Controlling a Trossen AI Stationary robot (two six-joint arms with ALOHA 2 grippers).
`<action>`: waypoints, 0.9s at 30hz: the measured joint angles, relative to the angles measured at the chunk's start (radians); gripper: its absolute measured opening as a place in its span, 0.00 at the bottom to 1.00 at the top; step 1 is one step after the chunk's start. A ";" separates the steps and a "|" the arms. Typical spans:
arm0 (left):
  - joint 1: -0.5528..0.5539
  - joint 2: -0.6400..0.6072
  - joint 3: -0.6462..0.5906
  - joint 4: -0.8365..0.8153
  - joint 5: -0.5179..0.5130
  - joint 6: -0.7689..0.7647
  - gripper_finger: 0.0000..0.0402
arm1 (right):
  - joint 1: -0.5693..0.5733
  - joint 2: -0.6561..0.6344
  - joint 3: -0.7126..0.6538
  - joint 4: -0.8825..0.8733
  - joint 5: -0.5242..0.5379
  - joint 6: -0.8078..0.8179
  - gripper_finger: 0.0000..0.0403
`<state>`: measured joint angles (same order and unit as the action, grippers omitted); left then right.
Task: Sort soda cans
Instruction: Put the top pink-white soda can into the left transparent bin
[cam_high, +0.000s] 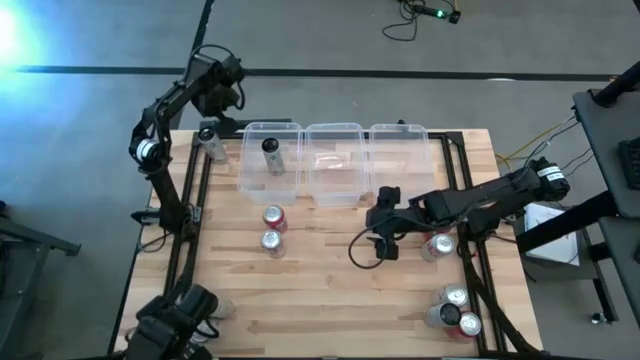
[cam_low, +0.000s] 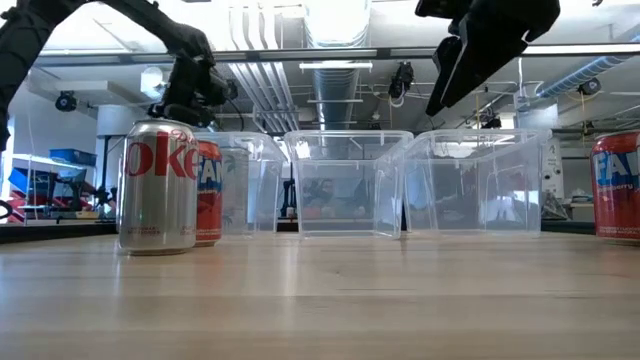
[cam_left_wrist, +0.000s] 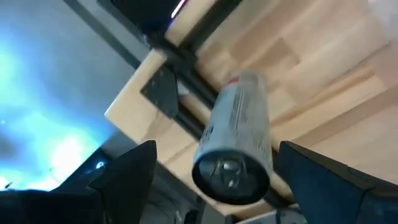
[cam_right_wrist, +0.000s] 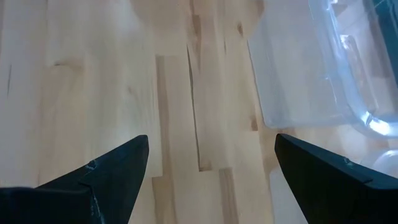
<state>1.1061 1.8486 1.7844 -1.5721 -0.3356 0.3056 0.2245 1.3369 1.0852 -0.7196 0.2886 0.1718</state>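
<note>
**Left arm lines up on silver can at the table's far corner**

On the wooden table (cam_high: 330, 270), three clear bins (cam_high: 335, 160) stand in a row along the far side; the left one already holds a black can (cam_high: 270, 155), upright, while the other two look empty of cans. The left arm reaches over the far left corner, its left gripper (cam_left_wrist: 214, 165) spread wide and holding nothing, one finger on each side of a silver can (cam_left_wrist: 239, 137) standing upright on the table edge, just beside the left bin. In the wrist view the can is seen at a slant, its top towards the camera, so the gripper sits above it and the can lies between the open fingers but not yet touched; a downward move looks like the next step.

The right gripper (cam_high: 385, 235) hovers over the table's middle, near the middle bin, also open and empty, bare wood between its fingers (cam_right_wrist: 106, 177). Nearest it is a red can (cam_high: 438, 245) just to its right. A red can and a silver can (cam_high: 272, 230) stand together left of centre, and three more cans (cam_high: 455, 310) cluster at the near right corner.
</note>
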 joint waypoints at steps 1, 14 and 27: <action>0.000 -0.012 -0.016 0.002 -0.010 -0.002 0.80 | 0.000 0.000 0.003 0.002 0.000 -0.001 0.86; 0.005 -0.065 -0.101 0.001 -0.054 -0.054 0.80 | 0.000 0.000 0.012 0.022 0.000 -0.006 0.86; 0.004 -0.065 -0.098 0.001 -0.040 -0.036 0.80 | 0.000 0.000 0.014 0.021 0.000 -0.006 0.86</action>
<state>1.1104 1.7835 1.6859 -1.5710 -0.3753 0.2697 0.2245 1.3369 1.0992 -0.6983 0.2886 0.1653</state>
